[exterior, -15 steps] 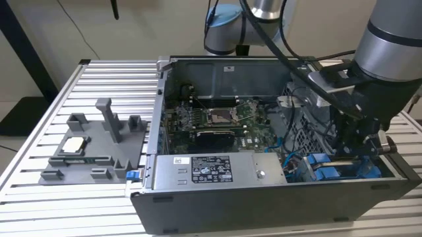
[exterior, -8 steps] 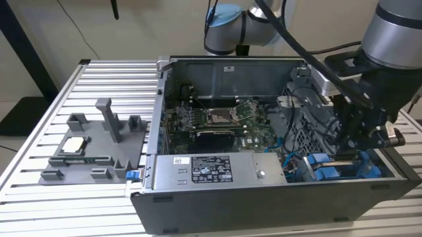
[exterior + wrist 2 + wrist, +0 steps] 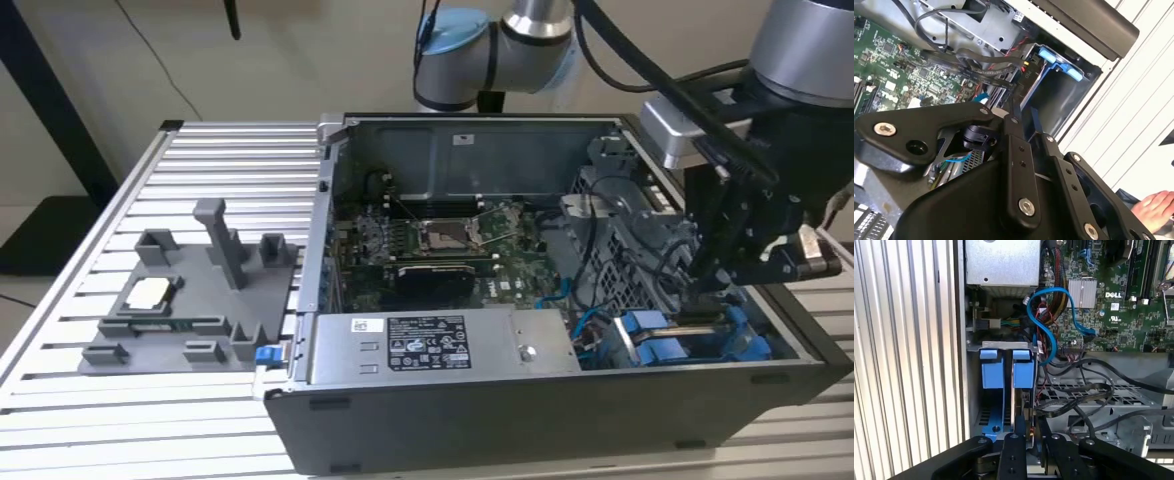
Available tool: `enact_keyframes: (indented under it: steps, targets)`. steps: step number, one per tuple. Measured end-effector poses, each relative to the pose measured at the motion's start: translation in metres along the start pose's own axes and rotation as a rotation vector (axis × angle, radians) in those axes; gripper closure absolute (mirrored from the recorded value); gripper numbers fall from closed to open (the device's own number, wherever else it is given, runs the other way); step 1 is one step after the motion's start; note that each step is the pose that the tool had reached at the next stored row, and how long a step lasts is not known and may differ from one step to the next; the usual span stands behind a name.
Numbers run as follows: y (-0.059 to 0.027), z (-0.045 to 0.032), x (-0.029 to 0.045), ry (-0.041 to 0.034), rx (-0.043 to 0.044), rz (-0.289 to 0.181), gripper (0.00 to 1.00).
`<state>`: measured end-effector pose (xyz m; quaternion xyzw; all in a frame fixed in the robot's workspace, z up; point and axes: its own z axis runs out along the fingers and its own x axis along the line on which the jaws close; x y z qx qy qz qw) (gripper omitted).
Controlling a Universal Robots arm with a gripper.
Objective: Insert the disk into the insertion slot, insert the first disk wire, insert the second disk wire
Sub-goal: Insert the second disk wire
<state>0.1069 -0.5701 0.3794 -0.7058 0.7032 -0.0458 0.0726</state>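
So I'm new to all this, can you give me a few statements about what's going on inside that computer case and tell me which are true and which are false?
1. The computer case lies open, its circuit board exposed. True.
2. The gripper hangs over the grey fixture. False: the grey fixture sits outside the case toward the exterior view's left; the gripper is down in the case's corner toward that view's right.
3. A blue cable curls above the blue frames in the first wrist view. True.
4. The blue frames lie on the slatted table. False: they stand in the bay inside the case.
5. A person's hand shows in the second wrist view. True.
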Motion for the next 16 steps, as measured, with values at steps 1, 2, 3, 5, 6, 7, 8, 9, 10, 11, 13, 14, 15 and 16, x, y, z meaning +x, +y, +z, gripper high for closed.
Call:
enact_keyframes:
  steps: [1,2,3,5,6,7,8,9,10,11,13,14,15,16]
  targets:
    - [-0.0002,-0.0012,0.0,-0.0001,0.0,0.0,0.76]
    - [-0.0004,-0.0024,-0.0001,0.0,0.0,0.0,0.76]
    - [-0.0006,-0.0034,-0.0001,0.0,0.0,0.0,0.76]
    - [-0.0006,-0.0039,-0.0001,-0.0005,0.0,0.0,0.76]
    - [-0.0007,-0.004,-0.0002,-0.0011,0.0,0.0,0.76]
    - [-0.0007,-0.0041,-0.0002,-0.0016,0.0,0.0,0.76]
    - [-0.0007,-0.0042,-0.0002,-0.0021,0.0,0.0,0.76]
    - [-0.0007,-0.0042,-0.0002,-0.0028,0.0,0.0,0.76]
    - [-0.0007,-0.0042,-0.0002,-0.0035,0.0,0.001,0.76]
    - [-0.0007,-0.0041,-0.0001,-0.0043,0.0,0.001,0.76]
    - [-0.0007,-0.0041,-0.0002,-0.0056,0.0,0.001,0.76]
    - [-0.0007,-0.0041,-0.0002,-0.0064,0.0,0.001,0.76]
    - [-0.0007,-0.0041,-0.0002,-0.0071,0.0001,0.001,0.76]
    - [-0.0007,-0.0041,-0.0002,-0.0078,0.0001,0.001,0.76]
